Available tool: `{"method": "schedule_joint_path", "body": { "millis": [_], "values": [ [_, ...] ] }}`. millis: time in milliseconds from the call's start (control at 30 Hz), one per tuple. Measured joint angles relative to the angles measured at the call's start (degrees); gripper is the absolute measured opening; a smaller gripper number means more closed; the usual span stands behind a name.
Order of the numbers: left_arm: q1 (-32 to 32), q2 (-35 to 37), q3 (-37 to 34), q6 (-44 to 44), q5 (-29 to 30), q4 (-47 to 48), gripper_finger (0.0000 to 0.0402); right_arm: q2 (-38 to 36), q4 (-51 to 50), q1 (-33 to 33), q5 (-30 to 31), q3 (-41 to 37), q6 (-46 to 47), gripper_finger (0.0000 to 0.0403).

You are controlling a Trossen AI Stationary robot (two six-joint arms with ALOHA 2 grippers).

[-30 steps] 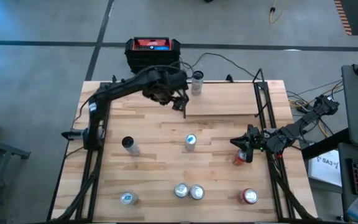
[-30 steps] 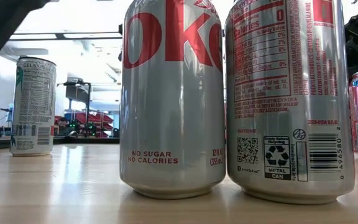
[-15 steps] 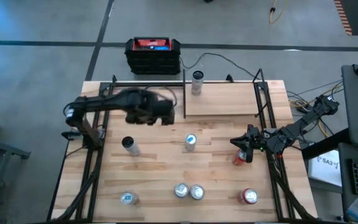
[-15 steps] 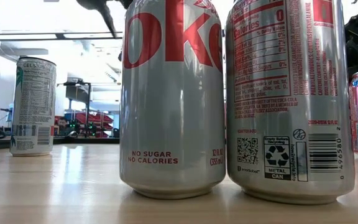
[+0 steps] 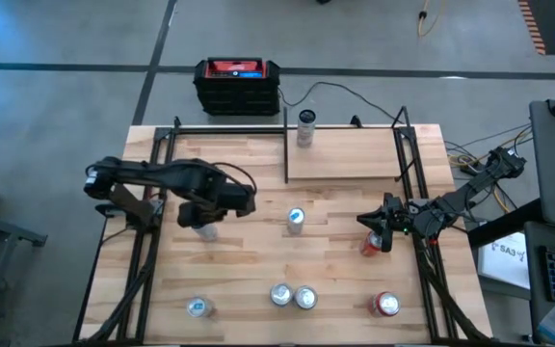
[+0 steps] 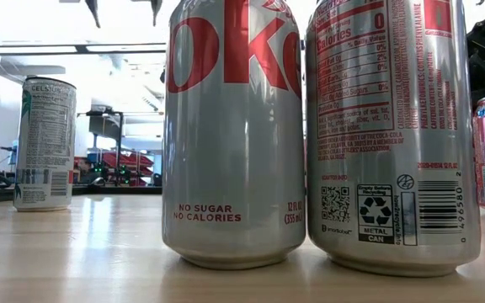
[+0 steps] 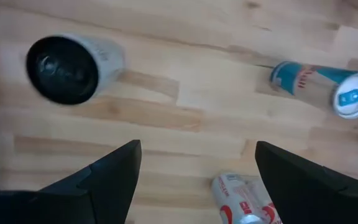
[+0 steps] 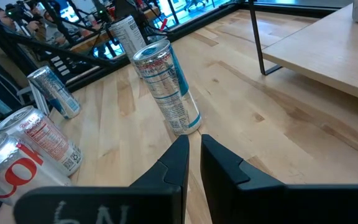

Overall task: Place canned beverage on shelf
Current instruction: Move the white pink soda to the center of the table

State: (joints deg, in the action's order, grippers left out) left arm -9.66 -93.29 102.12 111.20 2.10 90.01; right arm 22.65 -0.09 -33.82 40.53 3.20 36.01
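A silver can [image 5: 305, 126] stands upright on the shelf [image 5: 350, 156], at its far left corner. Several more cans stand on the tabletop. My left gripper [image 7: 197, 155] hangs open above the table's left middle, pointing down, with nothing between its fingers; its two tips [image 6: 91, 8] show at the top of the low view. A black-topped can [image 7: 67, 68] stands just beside it. A blue-and-white slim can [image 5: 295, 220] stands to its right. My right gripper [image 8: 192, 155] rests shut at the right, low over a red can [image 5: 371, 245].
Two Diet Coke cans [image 6: 230, 126] stand close together at the near edge, with a silver can [image 5: 198, 306] at the near left and a red can [image 5: 386, 304] at the near right. Black metal rods [image 5: 286, 145] edge the shelf. A black box [image 5: 237, 85] sits beyond the far edge.
My left gripper has left the shelf's far left corner and swept toward the table's near-left, rolling about its own axis while still pointing down. It now hangs by the black-topped can. The silver can stays upright on the shelf.
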Motion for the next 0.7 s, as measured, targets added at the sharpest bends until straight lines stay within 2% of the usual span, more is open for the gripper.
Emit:
{"method": "schedule_joint_path", "body": {
  "millis": [167,700],
  "values": [
    [-0.1,2.7,-3.6,3.7,-3.0,0.0,0.03,0.0,0.0,0.0,0.0,0.0,0.0,0.0029],
    [-0.1,11.8,-18.4,9.6,-4.8,0.0,0.03,0.0,0.0,0.0,0.0,0.0,0.0,0.0029]
  ]
}}
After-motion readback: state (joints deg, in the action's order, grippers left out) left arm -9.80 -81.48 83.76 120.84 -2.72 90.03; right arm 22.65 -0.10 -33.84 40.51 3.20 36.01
